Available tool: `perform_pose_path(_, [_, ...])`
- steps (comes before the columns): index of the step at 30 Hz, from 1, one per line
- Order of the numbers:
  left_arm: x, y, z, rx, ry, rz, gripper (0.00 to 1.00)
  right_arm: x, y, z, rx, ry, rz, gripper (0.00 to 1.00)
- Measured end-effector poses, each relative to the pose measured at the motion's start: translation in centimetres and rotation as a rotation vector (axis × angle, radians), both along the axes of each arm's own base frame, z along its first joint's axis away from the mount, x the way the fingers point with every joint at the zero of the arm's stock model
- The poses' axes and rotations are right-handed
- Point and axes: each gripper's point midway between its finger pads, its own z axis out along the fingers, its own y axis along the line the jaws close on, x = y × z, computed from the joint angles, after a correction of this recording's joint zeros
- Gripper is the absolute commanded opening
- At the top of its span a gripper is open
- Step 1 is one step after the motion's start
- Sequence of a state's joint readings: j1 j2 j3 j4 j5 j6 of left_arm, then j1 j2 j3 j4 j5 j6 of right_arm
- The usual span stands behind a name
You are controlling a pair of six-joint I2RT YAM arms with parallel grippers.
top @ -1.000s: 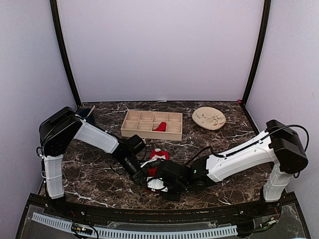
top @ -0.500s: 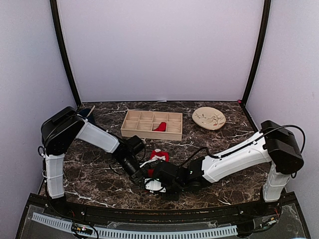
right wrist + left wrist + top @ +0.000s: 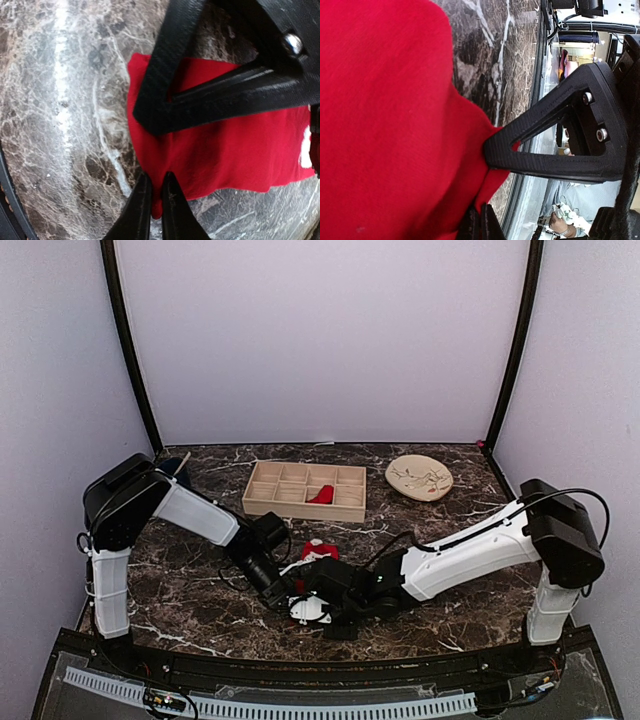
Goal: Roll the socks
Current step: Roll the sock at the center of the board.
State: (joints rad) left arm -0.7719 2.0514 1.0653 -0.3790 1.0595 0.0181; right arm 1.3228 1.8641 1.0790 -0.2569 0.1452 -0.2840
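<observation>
One of the socks [image 3: 318, 551], bright red with a small white patch, lies on the marble between my two arms. Both grippers meet at its near end. My left gripper [image 3: 291, 590] is shut on a fold of it; in the left wrist view the sock [image 3: 385, 125] fills the left side, pinched at the gripper [image 3: 479, 206]. My right gripper [image 3: 309, 593] pinches the sock's edge [image 3: 235, 145] between its nearly closed tips [image 3: 156, 182]. A second red sock [image 3: 321, 495] lies in the wooden tray.
The wooden compartment tray [image 3: 270, 502] stands behind the sock at mid-table. A beige dish [image 3: 419, 478] sits at the back right. A dark bowl with a stick [image 3: 173, 469] is at the back left. The table's front edge runs close below the grippers.
My right arm has slid leftward toward the left gripper and its jaws have closed onto the sock's edge. The left gripper has stayed shut on the sock.
</observation>
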Motion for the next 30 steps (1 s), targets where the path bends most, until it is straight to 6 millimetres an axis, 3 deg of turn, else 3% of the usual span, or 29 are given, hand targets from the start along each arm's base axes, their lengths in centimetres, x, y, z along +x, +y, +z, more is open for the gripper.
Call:
perform_pose_path(1, [0.1,0.0,0.0,0.002,0.001,0.003,0.1,0.0,0.0,0.0,-0.001,0.015,0.001,0.08])
perform_pose_path(8, [0.9,0.1,0.4,0.012,0.011,0.043,0.29,0.3,0.1,0.0,0.003,0.115,-0.013,0.05])
perform_pose_path(30, [5.8,3.0,1.2,0.075,-0.187,0.307,0.37,0.5,0.0,0.2,0.051,0.359,-0.07,0.04])
